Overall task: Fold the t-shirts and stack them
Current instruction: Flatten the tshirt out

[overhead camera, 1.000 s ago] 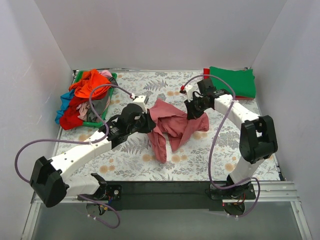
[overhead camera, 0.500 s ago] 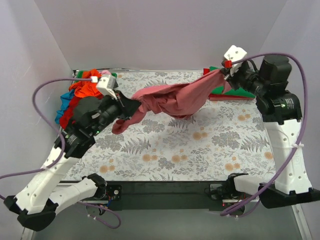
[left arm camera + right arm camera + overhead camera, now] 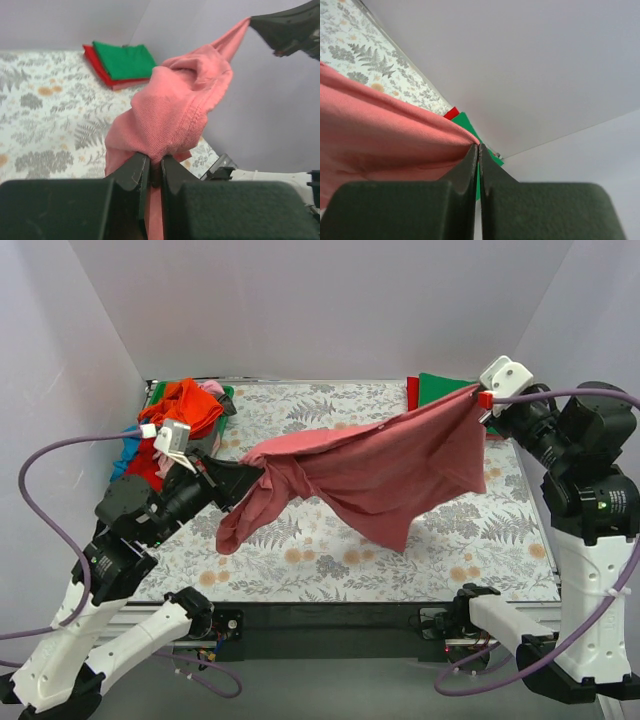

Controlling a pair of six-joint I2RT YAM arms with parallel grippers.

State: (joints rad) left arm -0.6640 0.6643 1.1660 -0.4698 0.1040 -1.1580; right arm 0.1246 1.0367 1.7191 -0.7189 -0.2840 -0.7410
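Rose tee point(image 3: 380, 475) stretched wider; wrist views alone show both jaws pinching it.

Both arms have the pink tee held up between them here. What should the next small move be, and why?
Probably lower both arms together while keeping them apart, to lay the dusty-rose fabric t-shirt flat on the fern-printed table covering. The left gripper and right gripper each pinch one end, and the shirt hangs sagging between them, bunched at the left end, so it is not yet flat enough to fold.
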